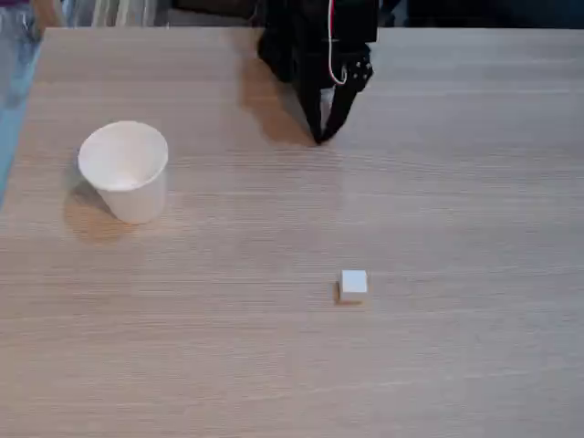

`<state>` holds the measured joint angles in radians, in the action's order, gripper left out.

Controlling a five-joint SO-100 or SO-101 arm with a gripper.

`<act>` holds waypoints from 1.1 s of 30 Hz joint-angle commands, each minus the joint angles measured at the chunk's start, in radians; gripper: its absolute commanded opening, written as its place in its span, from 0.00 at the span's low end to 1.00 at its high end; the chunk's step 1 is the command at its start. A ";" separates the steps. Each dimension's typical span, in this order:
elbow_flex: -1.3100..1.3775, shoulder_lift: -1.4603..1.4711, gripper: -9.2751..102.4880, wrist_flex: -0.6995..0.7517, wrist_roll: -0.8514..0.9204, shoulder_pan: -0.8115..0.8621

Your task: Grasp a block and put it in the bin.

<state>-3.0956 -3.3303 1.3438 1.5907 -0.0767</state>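
On the left of the fixed view stands the bin (124, 170), a white paper cup, upright with its open rim facing up; it looks light, so a brush from the arm could tip or slide it; toward the middle, at the far edge of the table (474, 182), the black gripper (318, 137) points down with its fingers meeting at the tip, together and holding nothing; right of that and much nearer the camera lies the block (353, 285), alone on bare wood, well apart from both; being so small, it could skid away or twist out if the fingers close off-centre, and a release short of the rim would bounce it off.
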 commanded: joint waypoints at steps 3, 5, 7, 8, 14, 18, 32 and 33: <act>-0.012 -0.002 0.08 -0.005 -0.057 -0.067; -0.012 -0.002 0.08 -0.005 -0.054 -0.067; -0.012 -0.002 0.08 -0.005 -0.051 -0.066; -0.012 -0.002 0.08 -0.005 -0.048 -0.064; -0.012 -0.002 0.08 -0.003 -0.041 -0.052; -0.012 -0.002 0.08 -0.003 -0.038 -0.049; -0.009 0.002 0.08 -0.005 0.052 -0.055; -0.009 0.011 0.08 -0.018 0.057 -0.052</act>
<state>-3.0956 -3.3303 1.3330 1.6230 -0.1442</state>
